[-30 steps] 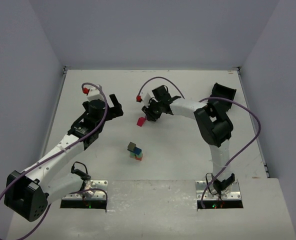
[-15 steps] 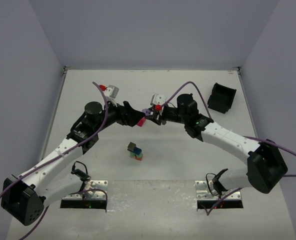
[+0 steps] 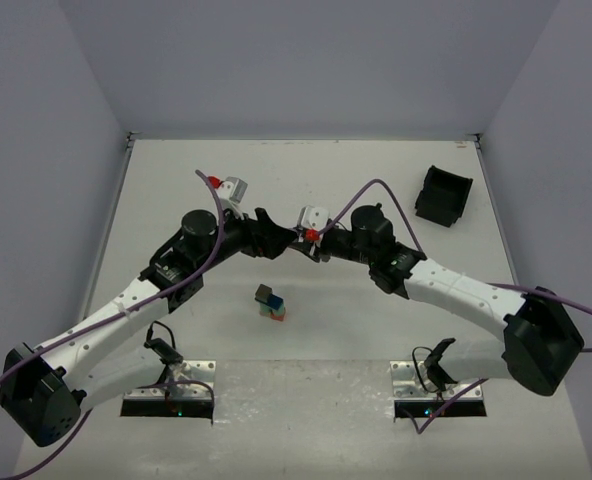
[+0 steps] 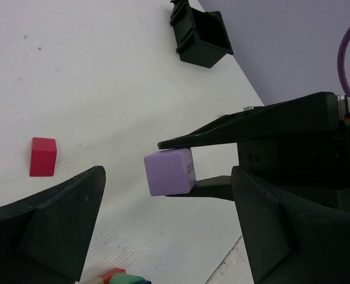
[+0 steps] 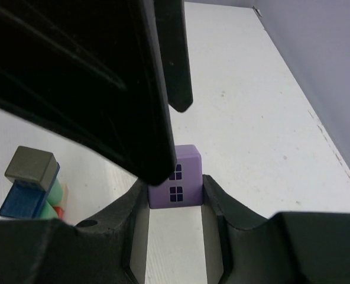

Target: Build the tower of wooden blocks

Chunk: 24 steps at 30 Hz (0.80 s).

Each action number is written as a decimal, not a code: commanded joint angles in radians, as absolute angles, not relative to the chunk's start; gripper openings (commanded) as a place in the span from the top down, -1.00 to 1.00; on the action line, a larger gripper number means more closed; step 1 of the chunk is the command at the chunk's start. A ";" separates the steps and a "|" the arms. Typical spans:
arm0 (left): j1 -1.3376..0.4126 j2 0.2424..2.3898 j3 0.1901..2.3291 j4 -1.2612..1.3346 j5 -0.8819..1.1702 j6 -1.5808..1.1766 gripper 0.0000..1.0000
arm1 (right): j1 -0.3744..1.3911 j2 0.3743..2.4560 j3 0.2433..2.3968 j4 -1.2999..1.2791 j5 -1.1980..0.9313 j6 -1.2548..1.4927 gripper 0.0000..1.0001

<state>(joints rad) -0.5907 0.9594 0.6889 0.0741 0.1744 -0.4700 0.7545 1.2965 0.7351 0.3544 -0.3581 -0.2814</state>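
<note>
Top camera first: the big change is that both arms now reach into the middle of the table (image 3: 366, 325). The left gripper (image 3: 276, 238) and right gripper (image 3: 314, 243) sit nose to nose a little way beyond the tower (image 3: 269, 303). The shot from a second ago has them well apart, right arm folded back over a red block, left one off to its own side. Half a second back they're already meeting, and the left has edged in closer since. What's between them is too small to make out from up there. Left wrist view clears it up: the purple block (image 4: 169, 171) is pinched in the right gripper, up off the table, and the left gripper's fingers are spread wide either side of it, not touching. The red block (image 4: 43, 157) lies loose on the table and the black bin (image 4: 201, 35) is way off at the far edge. Right wrist view agrees: purple block clamped between its own fingers, a left finger looming in front, tower down to the left. Looks like a handover to me, so purple is probably next onto the tower.
</note>
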 commanded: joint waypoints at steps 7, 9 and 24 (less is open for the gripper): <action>-0.600 0.952 0.691 0.109 0.152 -0.492 -0.51 | 0.759 1.224 0.715 0.455 -0.388 -0.262 0.63; -0.601 0.956 0.691 0.116 0.172 -0.492 -0.50 | 0.759 1.235 0.715 0.468 -0.393 -0.260 0.63; -0.603 0.977 0.683 0.158 0.210 -0.505 0.08 | 0.762 1.245 0.706 0.525 -0.391 -0.254 0.61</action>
